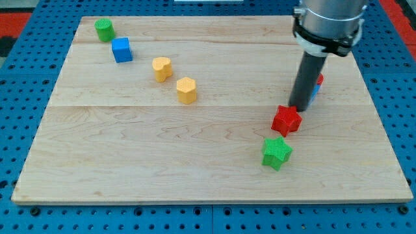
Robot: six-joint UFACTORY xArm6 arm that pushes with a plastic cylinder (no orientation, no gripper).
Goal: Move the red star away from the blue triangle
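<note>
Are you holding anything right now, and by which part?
Nothing held; I only push. My tip sits against the red star at its upper right edge.

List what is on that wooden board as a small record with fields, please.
board: wooden board
my tip, at the red star's upper edge
red star, right of centre
blue triangle, mostly hidden behind the rod
red block, also behind the rod, shape unclear
green star, below the red star
yellow blocks: and
blue cube
green cylinder, top left
</note>
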